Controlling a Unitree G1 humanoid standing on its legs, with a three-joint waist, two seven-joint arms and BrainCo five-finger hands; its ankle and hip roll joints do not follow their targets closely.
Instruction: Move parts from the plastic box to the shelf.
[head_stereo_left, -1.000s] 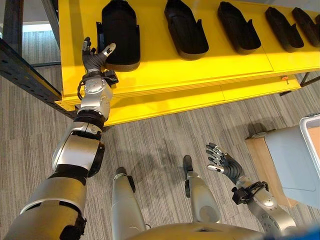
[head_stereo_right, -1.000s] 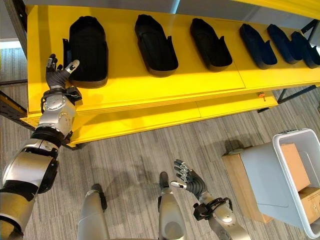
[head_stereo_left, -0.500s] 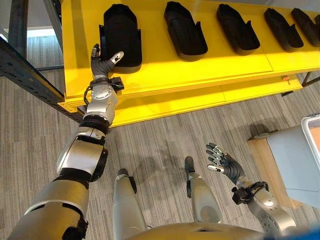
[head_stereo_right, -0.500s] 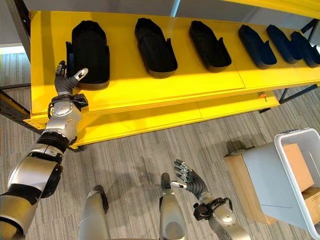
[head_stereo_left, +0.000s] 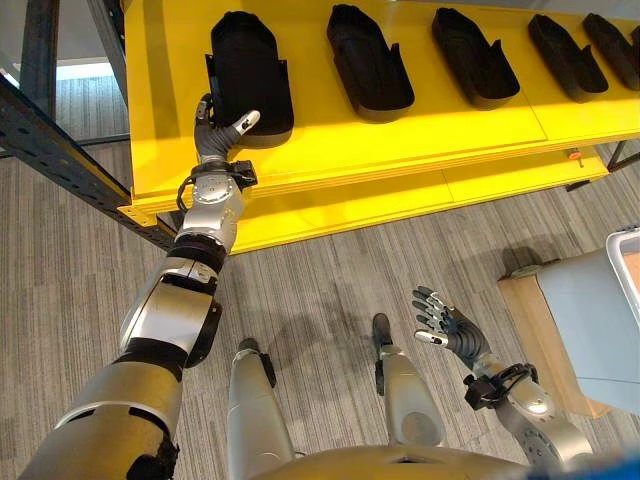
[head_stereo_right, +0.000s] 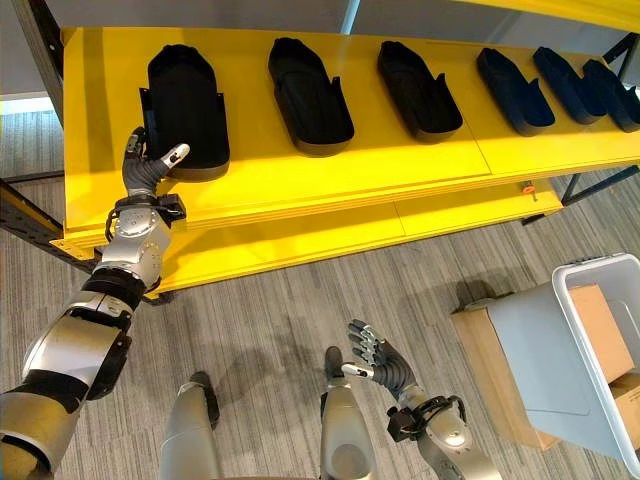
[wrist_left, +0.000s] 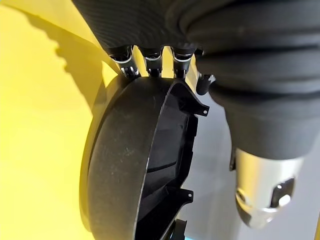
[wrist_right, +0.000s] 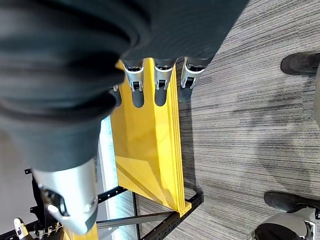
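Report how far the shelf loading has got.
Done: five black parts already lie in a row on the yellow shelf, to the right of the leftmost part. In hand: the left robot hand is at that part's near end, fingers straight against it, so the part looks placed or being nudged in. Left: the right robot hand hangs open and holds nothing above the floor; the plastic box waits at right.

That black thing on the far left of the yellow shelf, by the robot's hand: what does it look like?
The leftmost black part is a matte, moulded shell, probably plastic, long with one rounded end, hollow inside with ribs and small tabs along its rim, as the left wrist view shows. It lies flat on the yellow shelf, first in a row of similar parts. The left hand rests at its near end, straight fingers against the edge, thumb out alongside.
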